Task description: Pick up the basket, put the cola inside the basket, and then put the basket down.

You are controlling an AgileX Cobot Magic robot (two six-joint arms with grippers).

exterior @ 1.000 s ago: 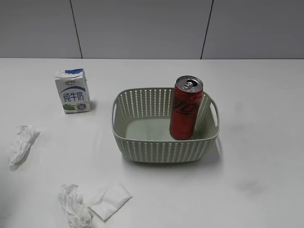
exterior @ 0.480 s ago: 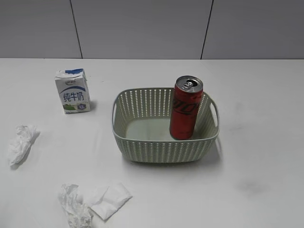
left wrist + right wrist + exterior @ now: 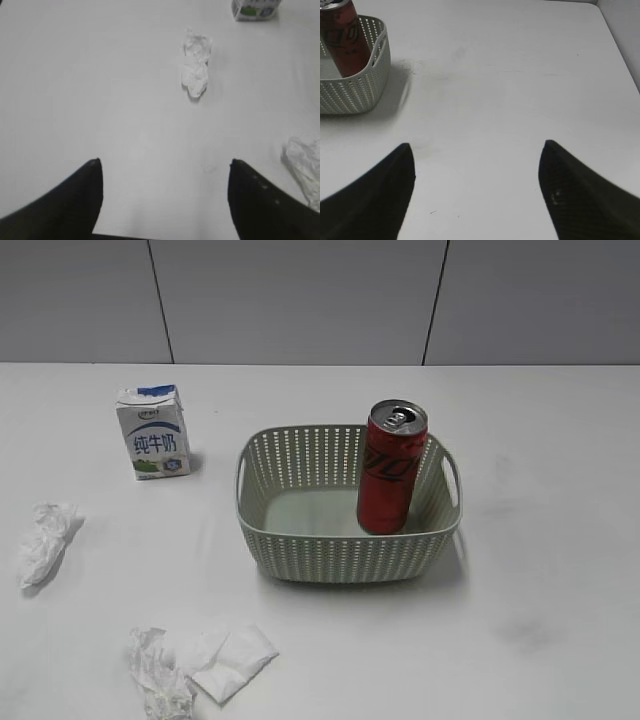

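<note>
The pale sage-green basket (image 3: pixel 345 558) rests on the white table at the middle. The red cola can (image 3: pixel 391 472) stands upright inside it at its right end. Both show at the top left of the right wrist view: the basket (image 3: pixel 350 95) and the cola (image 3: pixel 344 42). My right gripper (image 3: pixel 477 152) is open and empty over bare table, to the right of the basket. My left gripper (image 3: pixel 165 167) is open and empty over bare table at the left. Neither gripper shows in the exterior view.
A white and blue milk carton (image 3: pixel 152 432) stands left of the basket; it also shows in the left wrist view (image 3: pixel 254 9). Crumpled white tissues lie at the left (image 3: pixel 42 543) and front left (image 3: pixel 190 664); the left wrist view shows tissue ahead (image 3: pixel 196 70) and at right (image 3: pixel 305 165).
The crumpled tissue at the left edge has not moved. The basket, can and carton have not moved.
</note>
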